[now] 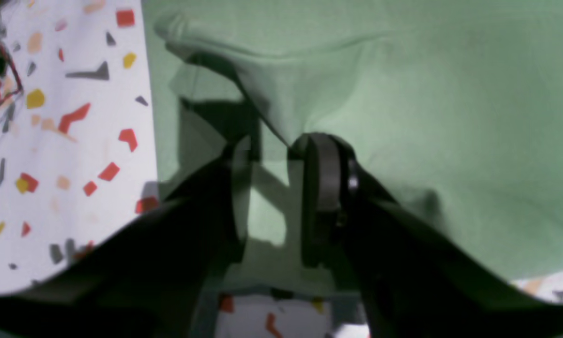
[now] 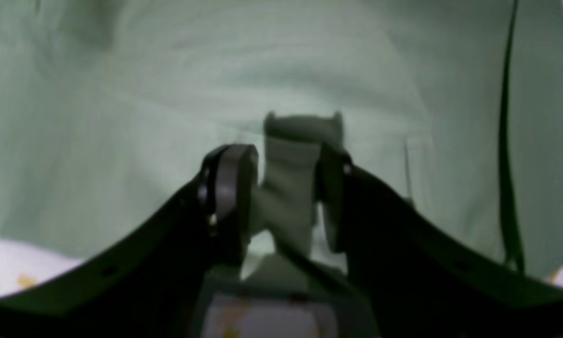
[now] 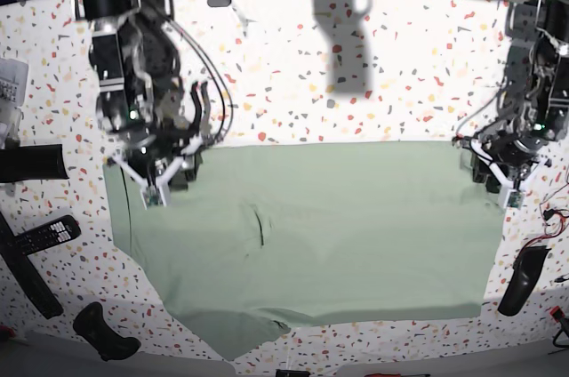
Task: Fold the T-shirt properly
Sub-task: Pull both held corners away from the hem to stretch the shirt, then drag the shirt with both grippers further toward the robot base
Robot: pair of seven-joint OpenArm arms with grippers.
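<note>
We look down on a white worktop (image 3: 391, 66) speckled with red, yellow, grey and peach chips, terrazzo-like, under bright light that throws a dark shadow across its far middle. The T-shirt (image 3: 338, 226) lies spread over the near centre, a wide pale green sheet with a small crease left of its middle and a loose point of cloth hanging toward the near edge. Along the left edge of the base view lie dark handheld devices, one a remote control (image 3: 44, 235) with rows of small buttons; any lettering on it is too small for us to read.

The left gripper (image 1: 274, 157) sits at the shirt's edge with cloth beneath its part-open jaws. The right gripper (image 2: 283, 164) hangs part open over the same green fabric at the opposite side.
</note>
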